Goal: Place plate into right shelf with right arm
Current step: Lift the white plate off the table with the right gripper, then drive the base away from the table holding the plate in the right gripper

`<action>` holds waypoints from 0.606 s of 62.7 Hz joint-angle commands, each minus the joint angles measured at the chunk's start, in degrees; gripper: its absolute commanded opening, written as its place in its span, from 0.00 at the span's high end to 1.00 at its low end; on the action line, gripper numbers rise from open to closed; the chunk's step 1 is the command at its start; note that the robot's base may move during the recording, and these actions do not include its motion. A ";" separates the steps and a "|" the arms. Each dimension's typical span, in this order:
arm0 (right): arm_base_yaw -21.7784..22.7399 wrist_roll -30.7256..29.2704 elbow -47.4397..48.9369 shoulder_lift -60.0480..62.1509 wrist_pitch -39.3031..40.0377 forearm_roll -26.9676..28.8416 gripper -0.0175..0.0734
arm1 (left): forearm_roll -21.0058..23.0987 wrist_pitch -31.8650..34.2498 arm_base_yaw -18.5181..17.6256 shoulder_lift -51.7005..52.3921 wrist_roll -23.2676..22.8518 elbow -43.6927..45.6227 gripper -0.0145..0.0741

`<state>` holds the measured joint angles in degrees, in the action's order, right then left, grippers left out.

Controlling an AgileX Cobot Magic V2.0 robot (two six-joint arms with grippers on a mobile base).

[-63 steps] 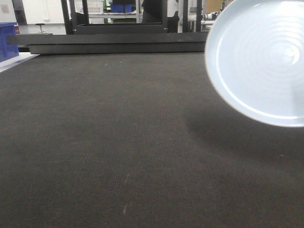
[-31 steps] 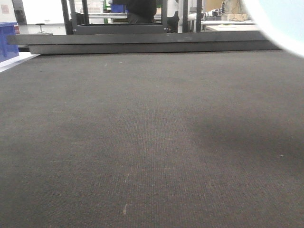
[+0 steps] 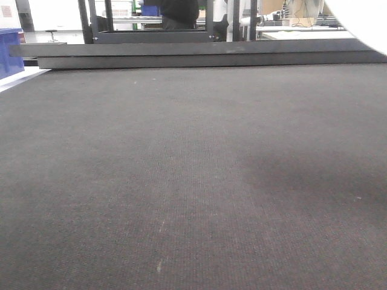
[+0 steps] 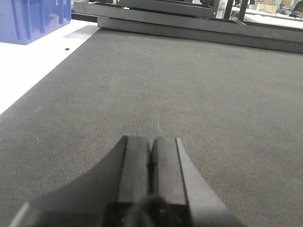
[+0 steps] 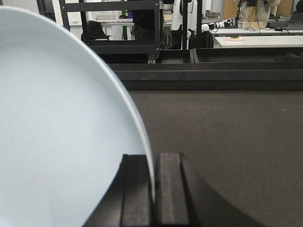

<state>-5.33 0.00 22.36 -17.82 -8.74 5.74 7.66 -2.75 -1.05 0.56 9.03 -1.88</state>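
Observation:
The plate point(image 5: 57, 123), pale white-blue and glossy, fills the left half of the right wrist view and stands on edge. My right gripper point(image 5: 154, 161) is shut on its rim, one finger on each face. The front view catches just a sliver of the plate point(image 3: 366, 18) in the top right corner, high above the dark mat point(image 3: 181, 181). Low over the mat, my left gripper point(image 4: 151, 146) is shut, its pads pressed together with nothing between them. The right shelf is out of view.
Black flat beams point(image 3: 181, 57) run along the mat's far edge. Behind them stands a black-framed cart point(image 5: 118, 28). A white table point(image 5: 258, 40) is at the back right. A blue crate point(image 4: 33, 19) sits on a white surface to the far left.
The plate has risen and moved right, from filling the front view's upper right to a sliver in the corner. Its shadow on the mat still shows. The left gripper's earlier state is not shown.

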 commanded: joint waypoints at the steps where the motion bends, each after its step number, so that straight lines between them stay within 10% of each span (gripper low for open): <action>1: 0.29 -0.61 1.55 -0.27 5.23 0.29 0.75 | 0.47 5.16 -0.11 0.59 -0.40 -0.59 0.98; 38: 0.29 -0.61 1.55 -0.27 5.23 0.29 0.75 | 0.47 5.16 -0.11 0.59 -0.40 -0.59 0.98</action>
<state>-5.33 0.00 22.36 -17.82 -8.85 5.74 7.66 -2.75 -1.05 0.56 9.03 -1.88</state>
